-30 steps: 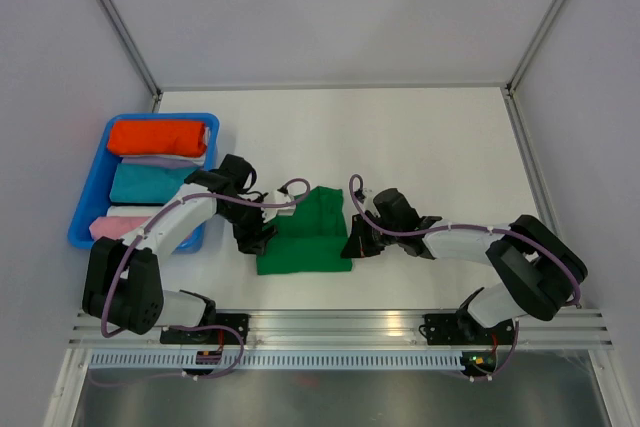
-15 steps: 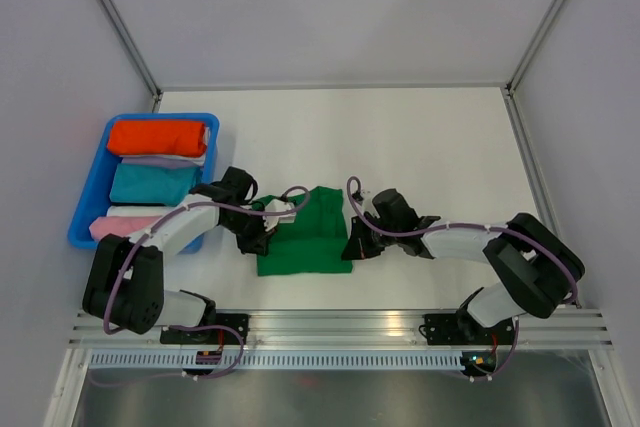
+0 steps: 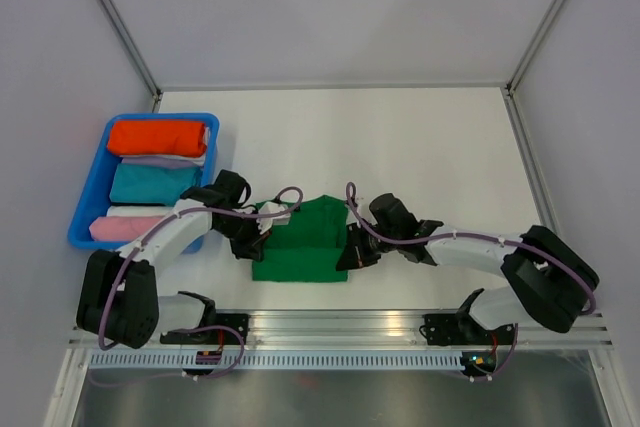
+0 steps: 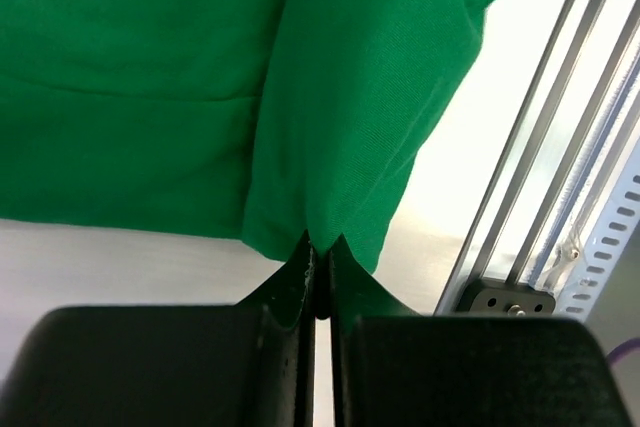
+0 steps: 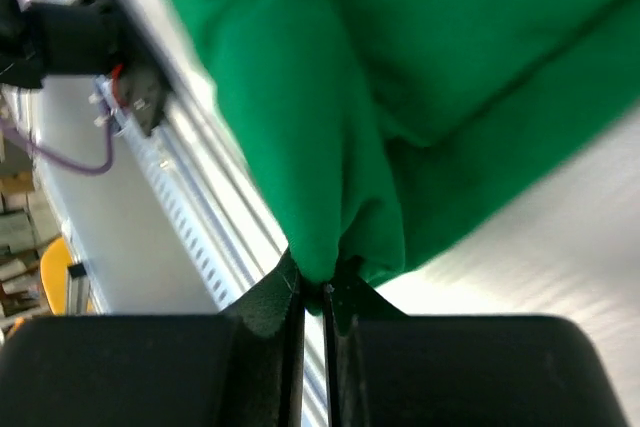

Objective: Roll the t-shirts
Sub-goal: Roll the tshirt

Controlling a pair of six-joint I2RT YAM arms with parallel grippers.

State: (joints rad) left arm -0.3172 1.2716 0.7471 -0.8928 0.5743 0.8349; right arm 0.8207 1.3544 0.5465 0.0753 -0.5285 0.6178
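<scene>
Two holds on green t-shirt point(image 3: 305, 252), left pincer point(image 4: 318, 247) pinching cloth, right pincer point(image 5: 318, 285) likewise

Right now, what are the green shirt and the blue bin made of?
Green t-shirt: soft knit cloth, probably cotton jersey, matte; fine texture shows and it puckers where the left claw pinches it. Blue bin: likely moulded plastic, going by its uniform colour and rounded corners; too small to be sure.
</scene>
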